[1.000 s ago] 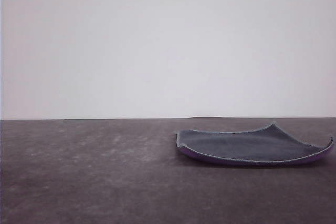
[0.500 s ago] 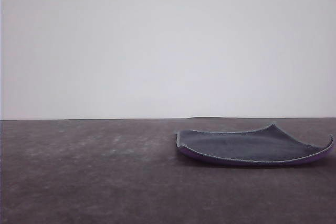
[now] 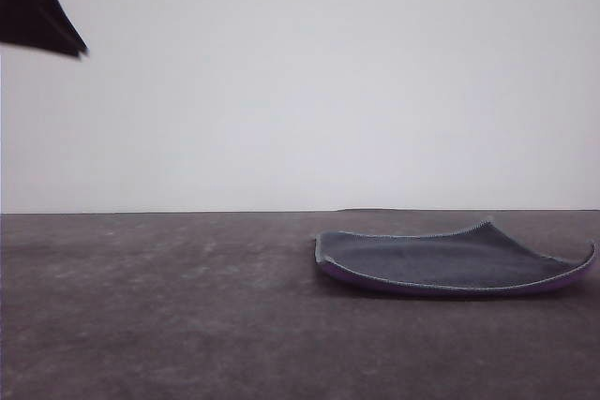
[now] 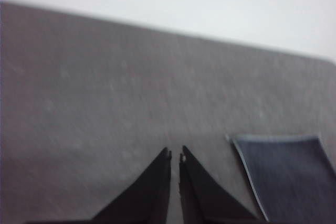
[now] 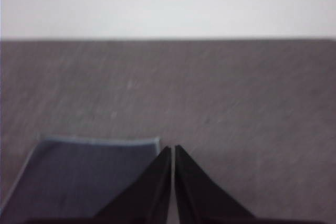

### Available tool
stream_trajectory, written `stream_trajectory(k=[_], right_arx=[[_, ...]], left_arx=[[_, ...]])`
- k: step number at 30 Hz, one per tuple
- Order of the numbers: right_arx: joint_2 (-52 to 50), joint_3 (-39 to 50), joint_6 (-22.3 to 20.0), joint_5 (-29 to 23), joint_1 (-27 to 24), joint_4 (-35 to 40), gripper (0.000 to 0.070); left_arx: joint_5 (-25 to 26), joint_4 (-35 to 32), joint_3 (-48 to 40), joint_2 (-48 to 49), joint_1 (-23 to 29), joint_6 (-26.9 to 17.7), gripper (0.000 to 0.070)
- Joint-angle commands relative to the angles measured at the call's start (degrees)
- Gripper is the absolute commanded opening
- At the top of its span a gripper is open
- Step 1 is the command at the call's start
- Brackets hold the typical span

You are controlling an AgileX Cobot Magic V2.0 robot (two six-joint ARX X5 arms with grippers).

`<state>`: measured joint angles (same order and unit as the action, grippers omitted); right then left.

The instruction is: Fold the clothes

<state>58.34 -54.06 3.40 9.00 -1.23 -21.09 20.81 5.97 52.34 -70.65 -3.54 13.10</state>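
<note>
Cloth: the grey-and-purple cloth [image 3: 450, 264] lies unfolded on the dark table [image 3: 159, 306], grey face up, corners curling.
Change: a dark arm part [image 3: 37, 7] has entered high and far left of the cloth.
Left gripper [image 4: 175, 156]: fingers nearly together, holding nothing.
Right gripper [image 5: 172, 149]: fingers together, empty, high above the table.
Meaning: probably the approach is starting; folding not yet begun.

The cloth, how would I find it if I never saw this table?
Look at the dark grey table and go to its right side. The cloth lies there, a small square, grey on top with a purple underside peeking out and corners curling up.
</note>
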Motion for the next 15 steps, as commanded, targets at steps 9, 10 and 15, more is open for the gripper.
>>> stream_trajectory(k=[9,10,15], right_arx=[[12.37,-0.90,-1.55,4.69,-0.02,-5.65,0.0007],[13.19,-0.90,-1.77,4.69,-0.04,-5.68,0.0007],[15.66,-0.90,-2.36,4.74,-0.04,-6.19,0.0007]], left_arx=[[1.78,3.49,0.96,-8.97,-6.30,-0.85,0.0028],[1.80,3.64,0.96,-9.47,-6.93,-0.84,0.0028],[1.80,3.89,0.96,-10.54,-9.65,-0.85,0.0028]])
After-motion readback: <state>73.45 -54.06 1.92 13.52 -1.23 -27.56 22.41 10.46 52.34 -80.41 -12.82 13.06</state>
